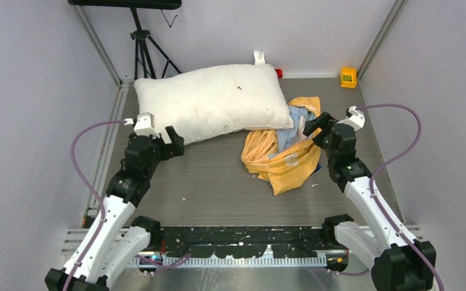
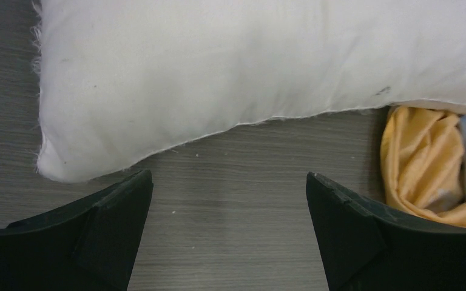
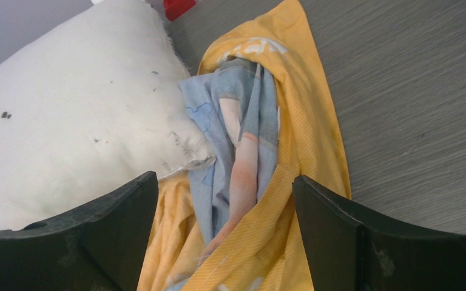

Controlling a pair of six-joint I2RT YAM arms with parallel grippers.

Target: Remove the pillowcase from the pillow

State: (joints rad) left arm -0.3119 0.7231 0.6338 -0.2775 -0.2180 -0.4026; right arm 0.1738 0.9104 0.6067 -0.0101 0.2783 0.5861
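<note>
Plump white rectangular fabric pillow [image 1: 212, 100] lies bare toward the far edge of the grey bench [image 1: 218, 185]. The crumpled orange-yellow fabric pillowcase [image 1: 286, 162], blue lining showing, touches its near right corner. Left pincer [image 2: 229, 182], released, by the pillow's near left corner; right pincer [image 3: 224, 182], released, above the pillowcase.

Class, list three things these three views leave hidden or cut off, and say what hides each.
1. Top view: the red object is mostly hidden behind the pillow.
2. Left wrist view: the pillowcase runs off the right edge.
3. Right wrist view: the pillow's corner covers part of the pillowcase.
</note>
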